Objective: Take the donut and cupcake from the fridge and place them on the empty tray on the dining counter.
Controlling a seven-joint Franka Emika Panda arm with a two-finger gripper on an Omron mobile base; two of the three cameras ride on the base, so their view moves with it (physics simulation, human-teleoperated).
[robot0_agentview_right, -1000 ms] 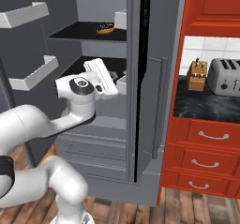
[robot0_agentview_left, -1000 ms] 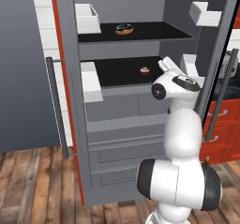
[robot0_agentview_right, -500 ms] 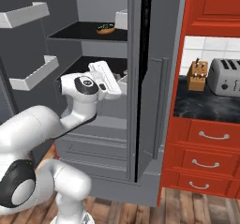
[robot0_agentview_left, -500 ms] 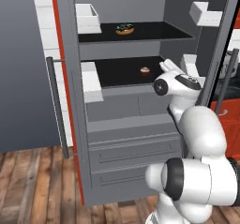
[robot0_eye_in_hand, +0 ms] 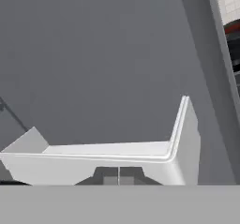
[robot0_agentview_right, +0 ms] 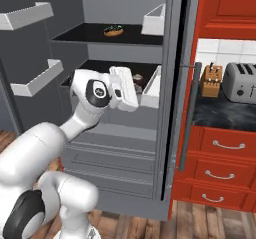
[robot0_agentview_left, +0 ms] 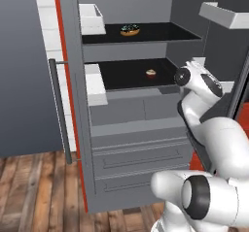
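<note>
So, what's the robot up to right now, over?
Gripper shut, empty, at a white door bin. Donut on upper fridge shelf, cupcake on the shelf below, both untouched. Fridge doors open, nothing blocking the shelves.

I see the donut (robot0_agentview_left: 130,29) on the upper shelf (robot0_agentview_left: 160,32) inside the open fridge (robot0_agentview_left: 141,139), the cupcake (robot0_agentview_left: 151,73) on the shelf below, and the toaster (robot0_agentview_right: 241,82) beside the knife block (robot0_agentview_right: 210,80) on the surface (robot0_agentview_right: 220,114) to the fridge's right.
</note>
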